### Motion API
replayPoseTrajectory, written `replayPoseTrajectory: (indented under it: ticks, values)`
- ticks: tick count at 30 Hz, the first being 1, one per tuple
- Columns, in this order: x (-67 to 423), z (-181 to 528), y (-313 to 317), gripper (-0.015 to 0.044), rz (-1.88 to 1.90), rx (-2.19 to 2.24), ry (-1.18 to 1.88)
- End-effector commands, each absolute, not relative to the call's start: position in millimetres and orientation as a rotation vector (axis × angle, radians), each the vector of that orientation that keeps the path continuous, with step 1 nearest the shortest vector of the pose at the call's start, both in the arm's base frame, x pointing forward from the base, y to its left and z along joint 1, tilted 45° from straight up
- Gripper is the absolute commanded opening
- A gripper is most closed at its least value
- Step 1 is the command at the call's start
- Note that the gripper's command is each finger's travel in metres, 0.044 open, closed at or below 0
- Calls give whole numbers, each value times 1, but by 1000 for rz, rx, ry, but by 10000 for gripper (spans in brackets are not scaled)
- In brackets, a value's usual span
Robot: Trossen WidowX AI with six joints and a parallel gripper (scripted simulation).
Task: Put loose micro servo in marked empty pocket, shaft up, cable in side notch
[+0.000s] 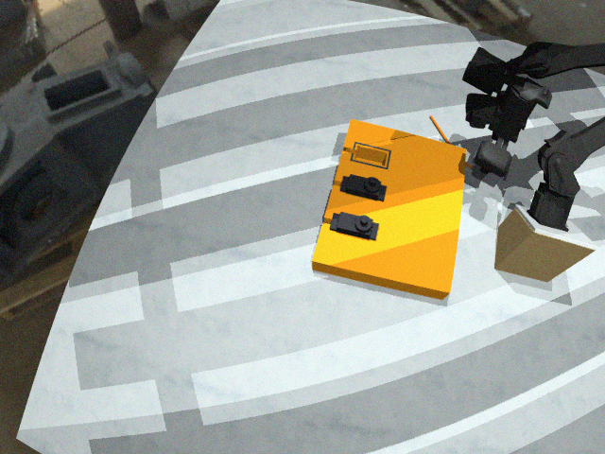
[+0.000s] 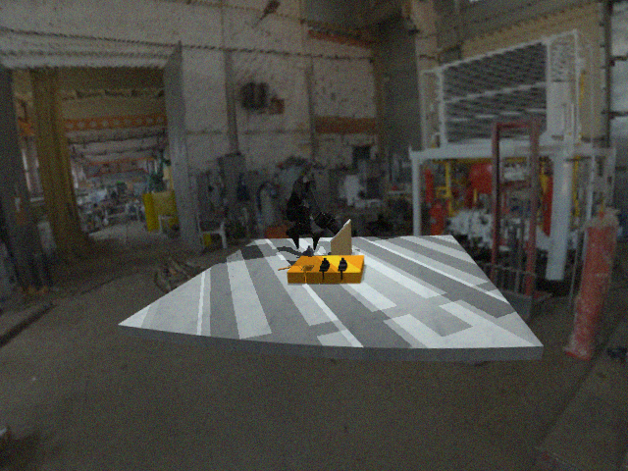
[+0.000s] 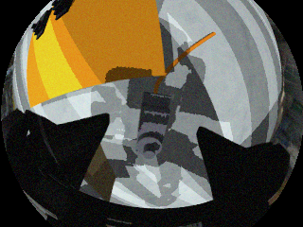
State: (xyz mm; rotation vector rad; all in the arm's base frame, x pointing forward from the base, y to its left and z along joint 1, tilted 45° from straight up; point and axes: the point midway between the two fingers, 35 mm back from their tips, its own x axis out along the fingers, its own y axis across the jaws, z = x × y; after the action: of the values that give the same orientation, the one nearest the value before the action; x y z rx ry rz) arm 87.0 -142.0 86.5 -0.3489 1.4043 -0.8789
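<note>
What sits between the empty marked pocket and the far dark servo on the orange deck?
Another dark servo sits between the pocket and the far servo, all along the deck; the top view shows it.

We see the loose micro servo (image 1: pixel 492 157) partly hidden under the gripper (image 1: pixel 498 147), arm cut off at top view's right edge, exterior-view detail too small.
</note>
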Motion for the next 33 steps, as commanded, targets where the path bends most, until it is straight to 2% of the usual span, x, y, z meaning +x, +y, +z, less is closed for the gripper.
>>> replayPoseTrajectory:
  ticks: [1,13,25,31,33]
  values:
    - [87,82,-145,440,-873,-347,1407]
    - [85,70,-157,440,-875,-349,1406]
    - [85,70,-157,125,-875,-349,1406]
    - [85,70,-157,85,-875,-349,1406]
    - [85,71,-156,32,-873,-347,1406]
